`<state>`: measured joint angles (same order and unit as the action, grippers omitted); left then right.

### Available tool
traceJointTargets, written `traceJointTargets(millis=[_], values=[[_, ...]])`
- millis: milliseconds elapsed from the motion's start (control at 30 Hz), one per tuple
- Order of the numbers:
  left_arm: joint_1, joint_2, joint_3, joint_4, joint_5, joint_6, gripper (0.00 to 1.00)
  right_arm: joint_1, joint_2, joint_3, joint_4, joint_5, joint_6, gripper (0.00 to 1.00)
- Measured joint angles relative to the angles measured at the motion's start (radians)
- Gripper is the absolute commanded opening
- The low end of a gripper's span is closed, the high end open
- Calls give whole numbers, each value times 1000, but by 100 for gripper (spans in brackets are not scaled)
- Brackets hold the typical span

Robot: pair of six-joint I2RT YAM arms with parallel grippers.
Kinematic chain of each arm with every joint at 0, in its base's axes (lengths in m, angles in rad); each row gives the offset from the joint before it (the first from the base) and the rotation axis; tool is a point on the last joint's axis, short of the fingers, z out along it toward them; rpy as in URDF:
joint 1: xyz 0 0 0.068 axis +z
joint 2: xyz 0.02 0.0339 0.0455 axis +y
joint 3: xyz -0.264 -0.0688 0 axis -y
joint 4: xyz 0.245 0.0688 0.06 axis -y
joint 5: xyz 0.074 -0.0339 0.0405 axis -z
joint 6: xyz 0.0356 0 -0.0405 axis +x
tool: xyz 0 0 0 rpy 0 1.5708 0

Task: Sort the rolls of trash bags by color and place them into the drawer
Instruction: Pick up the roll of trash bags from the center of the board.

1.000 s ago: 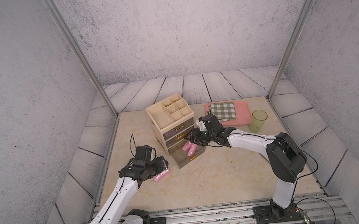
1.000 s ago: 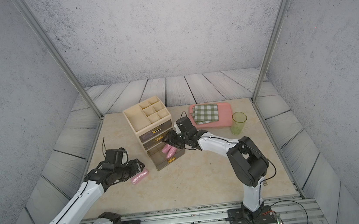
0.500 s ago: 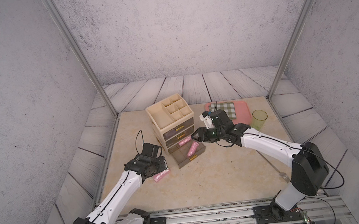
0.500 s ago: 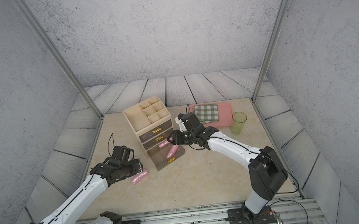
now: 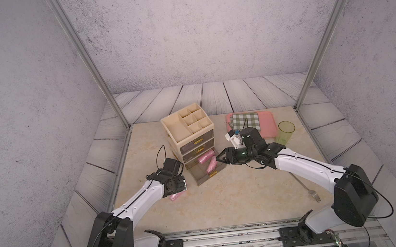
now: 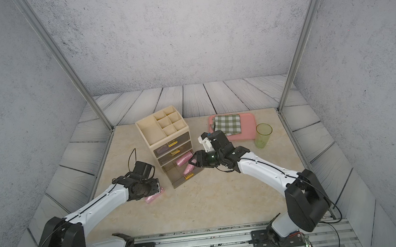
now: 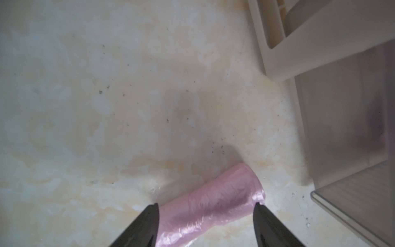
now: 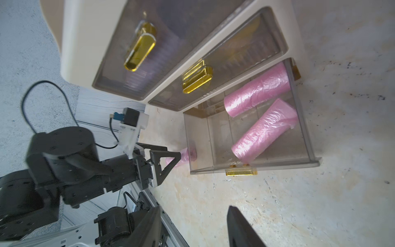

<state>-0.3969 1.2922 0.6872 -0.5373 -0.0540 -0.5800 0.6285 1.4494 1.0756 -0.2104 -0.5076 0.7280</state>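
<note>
The left gripper (image 7: 206,205) hung low over the table (image 7: 106,107) with its fingers spread. One stood on each side of a pink roll (image 7: 215,198) that lay flat just beside the pulled-out bottom drawer (image 8: 277,163). The tips were close against the plastic, though whether they touched it could not be told. The roll lay where it had a second earlier, but in both top views the gripper now covered more of it (image 5: 175,196). The right gripper (image 8: 193,208) had its jaws apart and held nothing, just beside the drawer on the side towards its own arm. A second before it had reached in over the drawer with its arm sharply bent. It had since drawn back and risen a little. Inside the drawer lay a rear roll (image 8: 256,94) near the organiser (image 5: 171,138) and a front roll (image 8: 265,132) set slantwise, both pink and close together. The two upper drawers (image 8: 181,49) were shut
</note>
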Motion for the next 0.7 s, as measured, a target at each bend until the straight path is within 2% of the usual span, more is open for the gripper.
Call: traceJointTargets(millis=[300, 567, 700], values=[[-7, 50, 0, 25, 63, 7, 76, -33, -40, -8, 5, -39, 2, 54], [-11, -80, -66, 10, 123, -18, 76, -39, -40, -11, 26, -66, 10, 54], [-13, -94, -78, 3, 146, -26, 74, -41, -38, -16, 48, -82, 25, 54]])
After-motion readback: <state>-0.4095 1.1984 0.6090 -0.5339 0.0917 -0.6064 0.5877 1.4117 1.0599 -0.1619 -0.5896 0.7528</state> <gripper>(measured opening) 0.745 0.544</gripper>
